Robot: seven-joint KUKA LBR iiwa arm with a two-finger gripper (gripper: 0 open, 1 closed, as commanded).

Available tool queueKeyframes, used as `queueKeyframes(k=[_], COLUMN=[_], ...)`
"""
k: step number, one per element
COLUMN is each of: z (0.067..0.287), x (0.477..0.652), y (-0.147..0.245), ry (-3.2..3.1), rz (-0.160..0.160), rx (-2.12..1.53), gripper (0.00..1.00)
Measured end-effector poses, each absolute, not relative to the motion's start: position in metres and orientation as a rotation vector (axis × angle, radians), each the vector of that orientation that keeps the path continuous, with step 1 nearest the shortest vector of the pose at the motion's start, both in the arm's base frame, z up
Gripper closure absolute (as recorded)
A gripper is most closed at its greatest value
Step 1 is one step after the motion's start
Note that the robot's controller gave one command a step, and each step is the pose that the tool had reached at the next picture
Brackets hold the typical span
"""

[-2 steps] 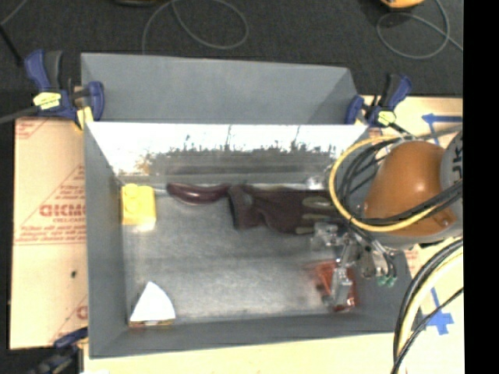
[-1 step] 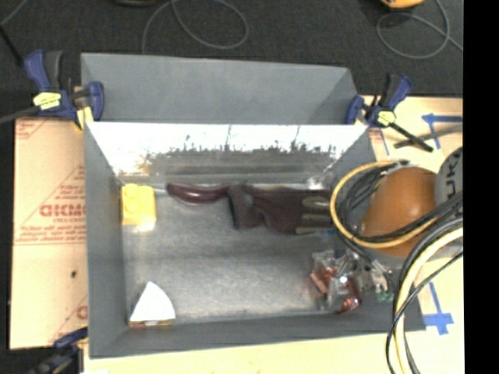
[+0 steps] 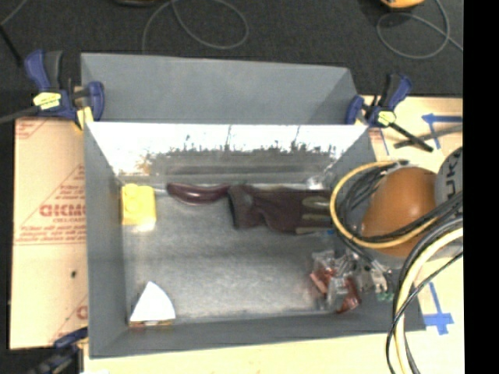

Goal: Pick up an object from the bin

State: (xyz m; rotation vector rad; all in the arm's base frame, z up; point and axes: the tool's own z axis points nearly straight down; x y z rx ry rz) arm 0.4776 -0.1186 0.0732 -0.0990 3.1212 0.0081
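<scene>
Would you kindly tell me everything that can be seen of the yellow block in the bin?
The yellow block is small, roughly square and bright yellow, and it looks like plastic or foam. It lies flat on the grey bin floor, at the left side near the back. It is right beside the left wall, though contact cannot be judged. Nothing rests on it. The dark purple long thing lies to its right, apart from it. The end effector is far away, at the front right corner.
</scene>
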Motion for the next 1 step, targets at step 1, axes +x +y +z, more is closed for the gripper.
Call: queueKeyframes(k=[1], z=[0.2233], x=[0.4886], y=[-0.1172], ry=[3.115], rz=[0.005], rx=[-0.076], gripper=[1.0])
